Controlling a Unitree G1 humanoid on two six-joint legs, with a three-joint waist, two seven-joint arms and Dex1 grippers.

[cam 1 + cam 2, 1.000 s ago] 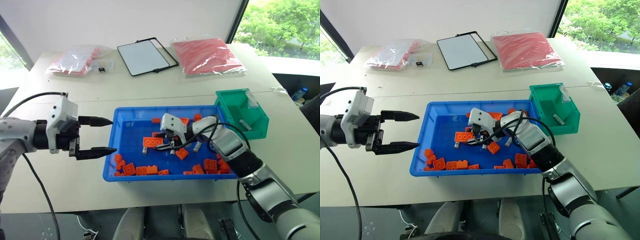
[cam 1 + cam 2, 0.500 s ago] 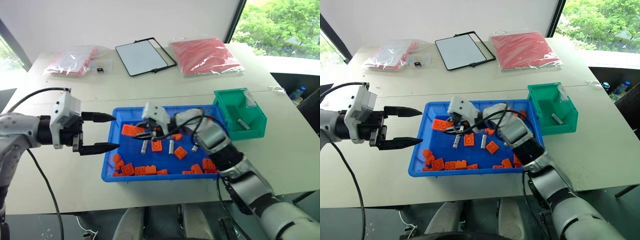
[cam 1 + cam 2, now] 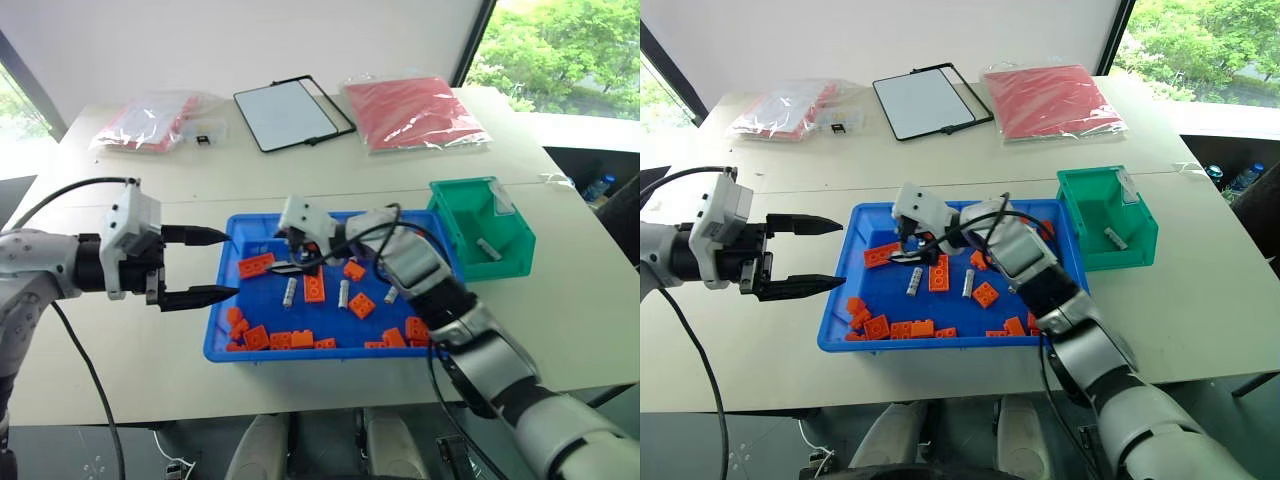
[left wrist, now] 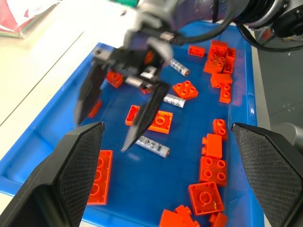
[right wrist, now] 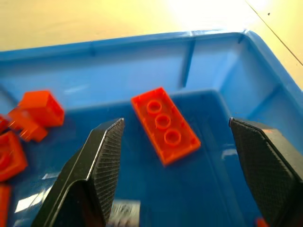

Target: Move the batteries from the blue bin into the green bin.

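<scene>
Orange bricks (image 3: 313, 287) are lying scattered among the batteries (image 3: 289, 292) across the blue bin (image 3: 222, 330), crowding its near edge and leaving bare floor mostly at the far left corner. The right gripper (image 3: 292, 263) and its arm are reaching across the bin's middle, blocking that span, while the left gripper (image 3: 205, 267) is standing spread just outside the left rim. The green bin (image 3: 508, 257) is sitting open-topped, nothing hanging over it.

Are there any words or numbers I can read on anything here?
None can be read.
Batteries: dark print on the side, too small to read.
Green bin: clear label tab, no writing to be made out.
Small card by the left plastic bag: dark marks, too small to read.
White board: blank.
</scene>
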